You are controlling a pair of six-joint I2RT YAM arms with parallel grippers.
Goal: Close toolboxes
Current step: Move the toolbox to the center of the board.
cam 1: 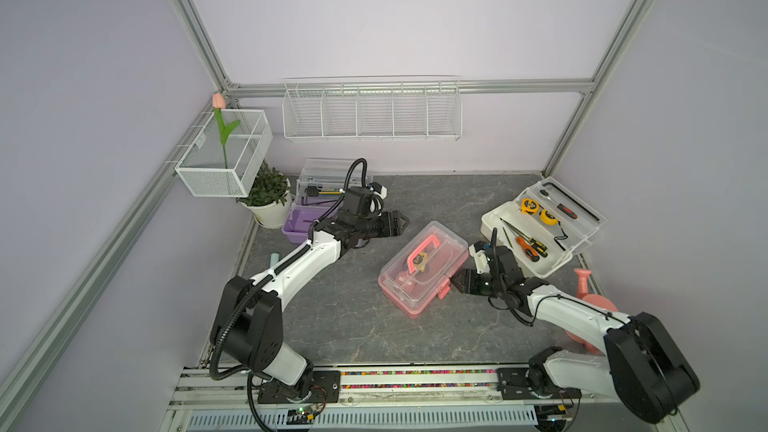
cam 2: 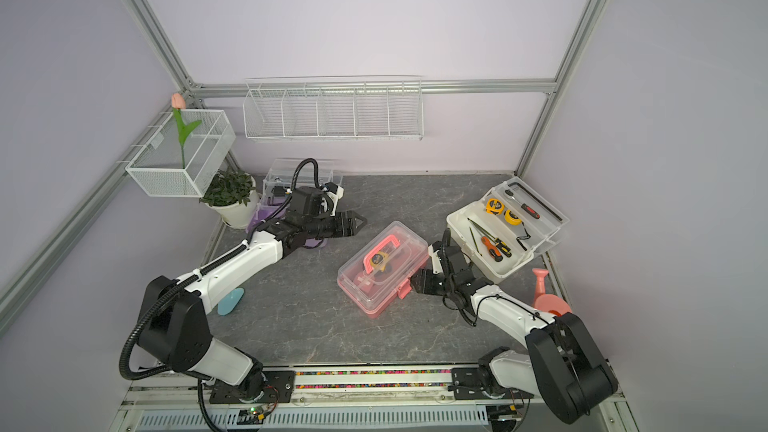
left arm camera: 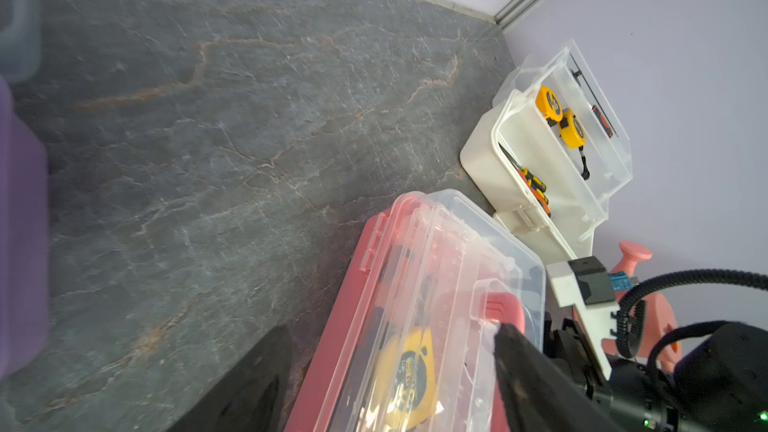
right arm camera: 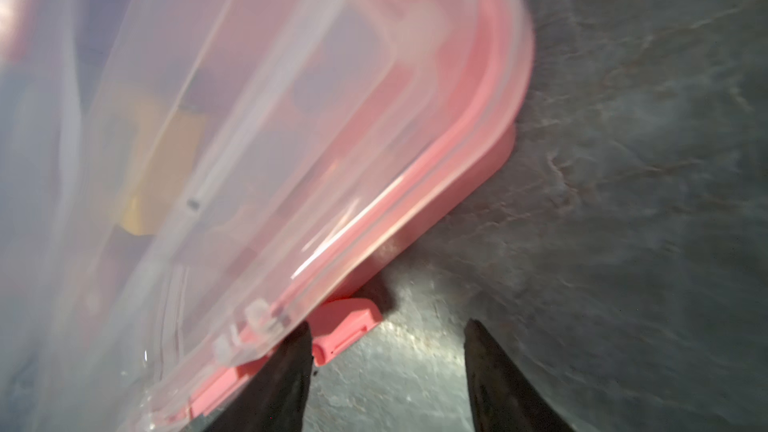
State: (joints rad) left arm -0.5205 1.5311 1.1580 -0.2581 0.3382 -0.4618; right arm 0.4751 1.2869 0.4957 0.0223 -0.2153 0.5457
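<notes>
The pink toolbox (cam 1: 424, 270) (cam 2: 382, 270) lies mid-table with its clear lid down over the base; its pink latch (cam 1: 444, 289) (right arm camera: 345, 322) sticks out at the near right side. My right gripper (cam 1: 455, 278) (cam 2: 413, 280) (right arm camera: 388, 324) is open right beside that latch, one finger against the box edge. My left gripper (cam 1: 406, 223) (cam 2: 361, 222) (left arm camera: 392, 330) hangs open left of the pink toolbox, apart from it. The purple toolbox (cam 1: 297, 222) (cam 2: 262, 214) at the back left stands lid-up, partly hidden by the left arm. The white toolbox (cam 1: 498, 218) (cam 2: 461, 218) (left arm camera: 486, 160) at the back right is open, with tools inside.
A potted plant (cam 1: 268, 197) stands beside the purple toolbox. A pink watering can (cam 1: 590, 297) sits at the right edge behind the right arm. White wire baskets (cam 1: 372, 112) (cam 1: 224, 151) hang on the walls. A small blue object (cam 2: 230, 301) lies under the left arm.
</notes>
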